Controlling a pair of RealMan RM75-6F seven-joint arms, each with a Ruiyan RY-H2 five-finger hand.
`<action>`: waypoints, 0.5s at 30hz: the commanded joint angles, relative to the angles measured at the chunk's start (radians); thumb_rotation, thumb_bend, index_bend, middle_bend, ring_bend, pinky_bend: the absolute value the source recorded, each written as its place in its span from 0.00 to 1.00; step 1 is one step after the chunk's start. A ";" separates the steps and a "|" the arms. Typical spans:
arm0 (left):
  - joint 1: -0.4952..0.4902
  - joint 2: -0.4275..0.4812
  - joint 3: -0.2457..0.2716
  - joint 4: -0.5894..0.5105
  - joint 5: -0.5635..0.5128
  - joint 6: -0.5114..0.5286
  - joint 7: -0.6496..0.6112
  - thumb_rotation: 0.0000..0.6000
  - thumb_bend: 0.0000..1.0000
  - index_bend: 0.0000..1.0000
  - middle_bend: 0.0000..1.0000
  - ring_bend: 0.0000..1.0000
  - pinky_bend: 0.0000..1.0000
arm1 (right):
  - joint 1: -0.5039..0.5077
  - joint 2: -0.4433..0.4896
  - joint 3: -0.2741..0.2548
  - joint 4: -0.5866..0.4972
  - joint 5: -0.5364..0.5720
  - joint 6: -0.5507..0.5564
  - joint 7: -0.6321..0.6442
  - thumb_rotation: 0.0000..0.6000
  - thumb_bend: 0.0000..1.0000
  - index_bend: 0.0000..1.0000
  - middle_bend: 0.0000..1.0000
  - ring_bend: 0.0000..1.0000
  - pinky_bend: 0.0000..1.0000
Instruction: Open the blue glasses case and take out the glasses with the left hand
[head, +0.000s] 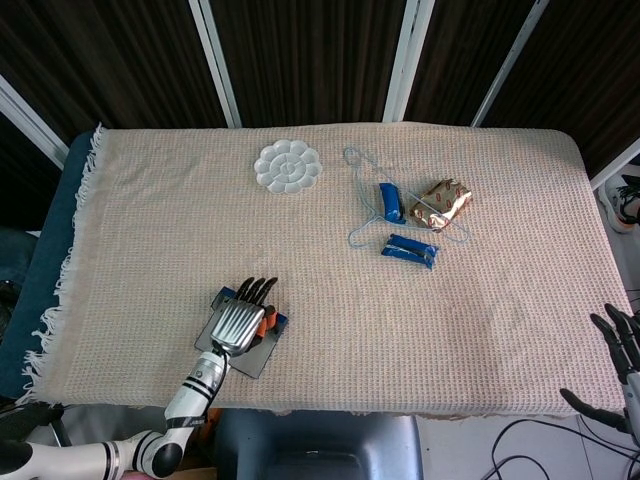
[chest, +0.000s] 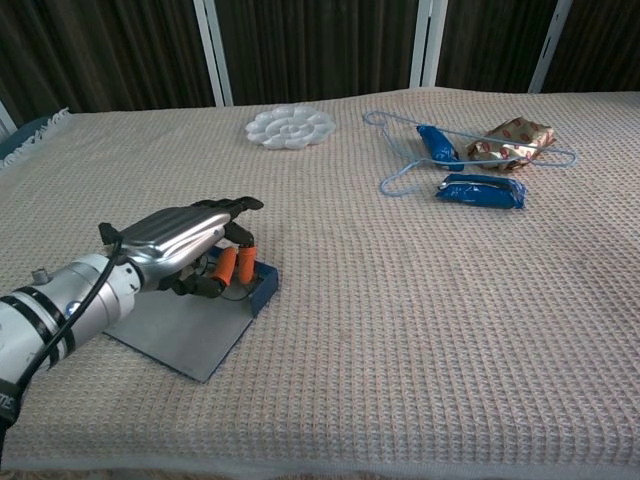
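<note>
Down at the near left of the surface (chest: 420, 330), the left robot hand (chest: 185, 240) lies right over the blue glasses case (chest: 205, 315), which already sits open: its grey lid is spread flat toward the near edge and its blue tray stands just past it. The case lies slantwise, its long axis running from far left to near right in the chest view. The glasses (chest: 232, 266), with their thin dark frame, rest in the blue tray directly beneath the fingertips (chest: 238, 204). The fingers are curled down over the glasses and seem to touch them, but I can't tell whether they have really closed round the frame, since the back of the hand hides the contact.

So the thing to be lifted is under the hand rather than off to one side. As I judge it, what remains is to turn the case further on the table, then firm up the grip and lift straight up, taking care that the tray doesn't come up along with the frame.

The right robot hand (head: 622, 345) is far off at the near right corner, fingers spread and holding nothing, well apart from the case; the left is plainly the nearer one.

Farther back lie the hanger (chest: 400, 175) and the white palette (chest: 290, 127), well clear.
</note>
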 joint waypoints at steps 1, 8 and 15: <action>-0.015 -0.017 -0.019 0.023 -0.016 0.004 0.007 1.00 0.79 0.24 0.00 0.00 0.00 | 0.000 0.001 0.001 0.000 0.001 0.000 0.002 1.00 0.13 0.00 0.00 0.00 0.00; -0.030 -0.026 -0.047 0.052 -0.049 0.020 0.006 1.00 0.76 0.20 0.00 0.00 0.00 | -0.001 0.004 0.003 0.001 0.005 0.001 0.011 1.00 0.13 0.00 0.00 0.00 0.00; -0.040 -0.026 -0.061 0.071 -0.071 0.032 0.001 1.00 0.76 0.17 0.00 0.00 0.00 | -0.002 0.003 0.003 -0.001 0.003 0.001 0.007 1.00 0.13 0.00 0.00 0.00 0.00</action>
